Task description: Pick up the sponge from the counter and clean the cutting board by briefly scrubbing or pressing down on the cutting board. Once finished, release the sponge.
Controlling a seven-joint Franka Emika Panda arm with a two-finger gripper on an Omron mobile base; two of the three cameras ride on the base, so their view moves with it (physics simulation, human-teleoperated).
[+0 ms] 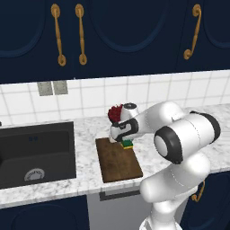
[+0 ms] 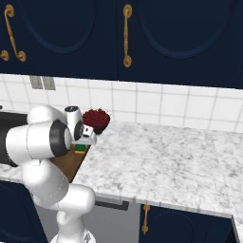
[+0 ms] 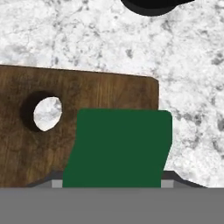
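The claw grips the sponge, which sits directly under it. The sponge lies over the cutting board's far corner beside the hole, so the press goes straight down.

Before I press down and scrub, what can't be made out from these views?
- Sponge-to-cutting board contact: any gap is too small to judge in the left base view.
- Most of the board: behind the arm in the right base view.
- Dark bowl: cut off by the hand view's top edge.
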